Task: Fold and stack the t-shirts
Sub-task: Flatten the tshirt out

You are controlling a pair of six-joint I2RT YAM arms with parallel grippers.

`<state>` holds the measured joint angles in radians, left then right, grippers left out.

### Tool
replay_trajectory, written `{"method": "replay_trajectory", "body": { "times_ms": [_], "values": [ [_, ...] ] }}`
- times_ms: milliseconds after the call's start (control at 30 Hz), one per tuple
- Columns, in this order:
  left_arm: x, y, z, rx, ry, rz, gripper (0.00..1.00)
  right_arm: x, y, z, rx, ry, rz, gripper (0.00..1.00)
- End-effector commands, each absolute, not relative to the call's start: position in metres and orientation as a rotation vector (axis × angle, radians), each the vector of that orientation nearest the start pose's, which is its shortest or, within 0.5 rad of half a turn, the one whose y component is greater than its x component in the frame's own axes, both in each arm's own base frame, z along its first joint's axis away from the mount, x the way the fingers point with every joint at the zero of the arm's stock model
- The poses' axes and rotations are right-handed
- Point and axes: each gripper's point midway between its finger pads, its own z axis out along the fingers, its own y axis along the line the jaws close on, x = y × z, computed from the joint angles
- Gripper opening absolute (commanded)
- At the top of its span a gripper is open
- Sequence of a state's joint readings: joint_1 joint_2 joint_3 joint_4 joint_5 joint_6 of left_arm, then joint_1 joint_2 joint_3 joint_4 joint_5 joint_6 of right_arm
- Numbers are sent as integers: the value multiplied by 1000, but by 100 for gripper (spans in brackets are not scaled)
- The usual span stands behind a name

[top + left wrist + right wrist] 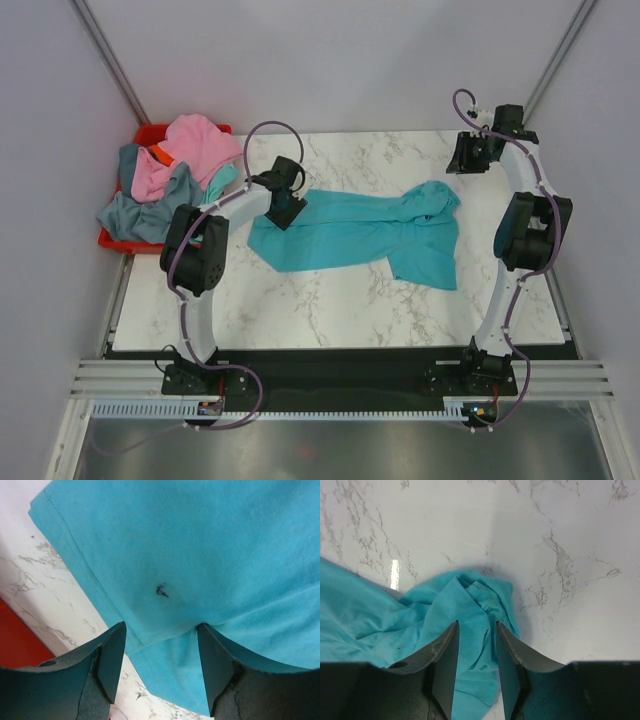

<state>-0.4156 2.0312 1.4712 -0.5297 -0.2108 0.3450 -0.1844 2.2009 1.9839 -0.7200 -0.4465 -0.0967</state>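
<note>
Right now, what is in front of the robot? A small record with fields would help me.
table: white marble
teal shirt: lying across the middle, rumpled, not folded
left gripper: open, at the shirt's left edge
right gripper: open, by the shirt's bunched right end
bin: red, back left
pile: pink, grey-blue and teal shirts heaped in the bin, spilling over its rim
folded stack: none in view

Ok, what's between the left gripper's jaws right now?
The teal t-shirt, near its hem, shows in the gap between the left gripper jaws; the left wrist view shows it.
</note>
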Motion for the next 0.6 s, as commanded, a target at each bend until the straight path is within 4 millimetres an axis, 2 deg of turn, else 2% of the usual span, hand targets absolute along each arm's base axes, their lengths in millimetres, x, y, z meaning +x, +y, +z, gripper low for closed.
{"method": "replay_trajectory", "body": {
  "times_ms": [0,167,567],
  "values": [
    [444,-144,40,918,2466,234,67,533,-33,110,-128,2466,329,43],
    [444,-144,40,917,2468,235,67,525,-28,93,-138,2524,335,40],
    [440,-142,39,916,2474,239,67,527,-27,70,-125,2572,317,39]
  ]
}}
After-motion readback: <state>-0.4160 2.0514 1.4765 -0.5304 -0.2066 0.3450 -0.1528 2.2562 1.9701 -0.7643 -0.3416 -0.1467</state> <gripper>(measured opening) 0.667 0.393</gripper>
